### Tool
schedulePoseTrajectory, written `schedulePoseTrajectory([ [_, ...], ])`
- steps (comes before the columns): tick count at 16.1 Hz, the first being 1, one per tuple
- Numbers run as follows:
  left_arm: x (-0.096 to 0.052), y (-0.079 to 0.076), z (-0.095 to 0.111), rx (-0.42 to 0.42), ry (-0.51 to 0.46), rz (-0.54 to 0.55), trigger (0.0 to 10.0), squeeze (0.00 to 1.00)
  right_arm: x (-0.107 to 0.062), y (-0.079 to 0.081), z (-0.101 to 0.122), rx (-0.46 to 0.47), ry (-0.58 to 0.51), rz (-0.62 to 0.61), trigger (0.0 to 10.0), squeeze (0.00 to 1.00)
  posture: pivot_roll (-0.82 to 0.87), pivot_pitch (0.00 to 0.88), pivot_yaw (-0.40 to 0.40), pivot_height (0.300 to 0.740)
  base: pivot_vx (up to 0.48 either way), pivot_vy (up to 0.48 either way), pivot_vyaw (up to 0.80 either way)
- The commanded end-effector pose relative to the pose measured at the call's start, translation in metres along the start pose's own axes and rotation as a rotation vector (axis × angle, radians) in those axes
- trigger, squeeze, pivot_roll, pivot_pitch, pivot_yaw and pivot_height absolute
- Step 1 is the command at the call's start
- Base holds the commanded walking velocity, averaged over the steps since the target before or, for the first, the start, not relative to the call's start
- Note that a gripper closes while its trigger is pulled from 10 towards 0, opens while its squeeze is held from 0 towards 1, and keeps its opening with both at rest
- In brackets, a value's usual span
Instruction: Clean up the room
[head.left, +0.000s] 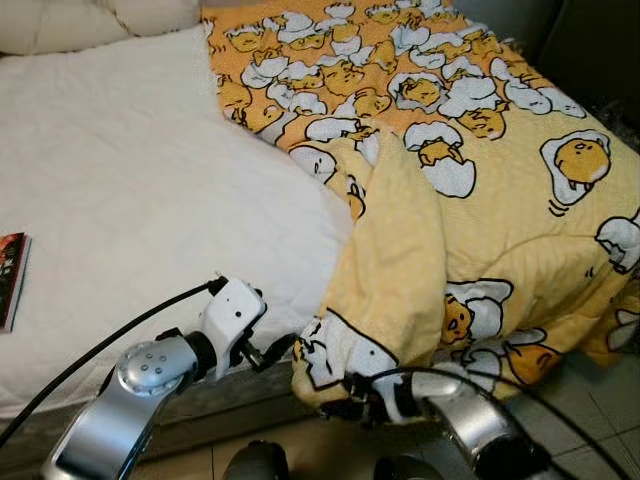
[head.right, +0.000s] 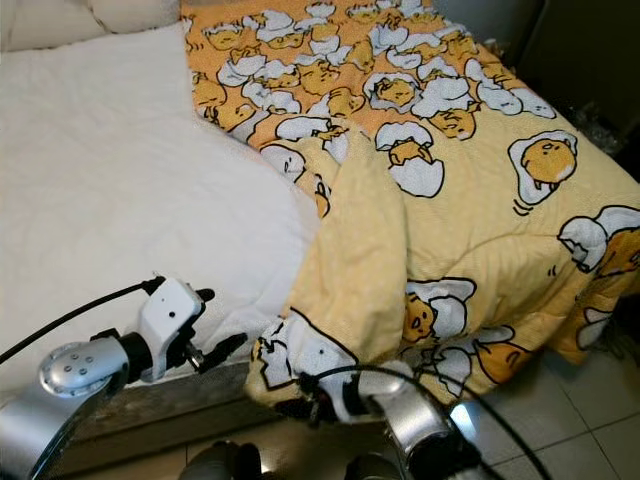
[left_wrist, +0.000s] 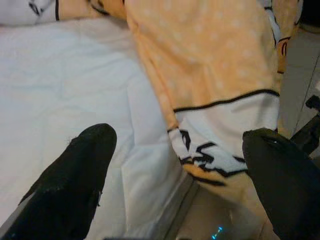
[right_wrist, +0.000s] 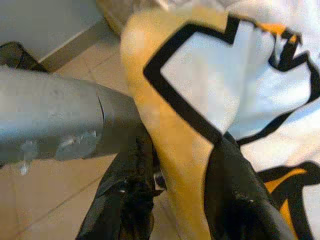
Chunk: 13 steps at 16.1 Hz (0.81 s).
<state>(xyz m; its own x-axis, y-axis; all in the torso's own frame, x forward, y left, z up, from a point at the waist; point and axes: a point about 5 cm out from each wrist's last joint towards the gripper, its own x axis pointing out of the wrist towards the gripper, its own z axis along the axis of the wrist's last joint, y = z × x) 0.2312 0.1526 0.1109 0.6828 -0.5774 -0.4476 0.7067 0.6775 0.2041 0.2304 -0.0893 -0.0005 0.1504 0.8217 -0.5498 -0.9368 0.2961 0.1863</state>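
Right jaws clamped on blanket edge over mattress edge.

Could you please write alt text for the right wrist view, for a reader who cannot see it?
The right gripper pinches a hanging edge of the yellow blanket, printed with black-outlined white egg shapes, between its two black fingers. The robot's silver left arm crosses over beige floor tiles behind.

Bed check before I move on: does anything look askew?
Yes. The yellow blanket is bunched on the robot's right half of the bed, folded back, leaving the white sheet bare. Its corner hangs off the foot, pinched in the right hand.
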Motion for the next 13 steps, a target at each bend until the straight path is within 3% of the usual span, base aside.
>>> schedulePoseTrajectory([
  [1,0.001,-0.001,-0.003,0.008,0.013,0.001,10.0,0.27,-0.004,-0.002,0.008,-0.016,-0.042,-0.024,10.0,1.0,-0.04,0.069,0.064,0.74,0.0,0.0,0.0],
  [4,0.002,0.0,-0.005,0.013,0.013,0.002,10.0,0.26,-0.013,0.01,0.007,-0.047,-0.045,-0.01,10.0,1.0,-0.05,0.053,0.055,0.74,0.0,0.0,0.0],
  [8,0.002,0.003,-0.008,0.015,0.011,0.017,10.0,0.26,-0.028,-0.002,0.005,0.04,-0.064,-0.136,10.0,1.0,-0.04,0.03,0.047,0.74,0.0,0.0,0.0],
  [10,0.007,0.003,-0.015,-0.012,0.024,0.044,10.0,0.27,-0.044,-0.022,0.011,0.138,-0.137,-0.36,10.0,1.0,-0.06,0.01,0.043,0.74,0.0,0.0,0.0],
  [13,0.015,0.0,-0.015,-0.043,0.004,0.066,10.0,0.27,-0.057,-0.034,0.007,0.246,-0.178,-0.531,10.0,1.0,-0.08,0.0,0.042,0.74,0.0,0.0,0.0],
])
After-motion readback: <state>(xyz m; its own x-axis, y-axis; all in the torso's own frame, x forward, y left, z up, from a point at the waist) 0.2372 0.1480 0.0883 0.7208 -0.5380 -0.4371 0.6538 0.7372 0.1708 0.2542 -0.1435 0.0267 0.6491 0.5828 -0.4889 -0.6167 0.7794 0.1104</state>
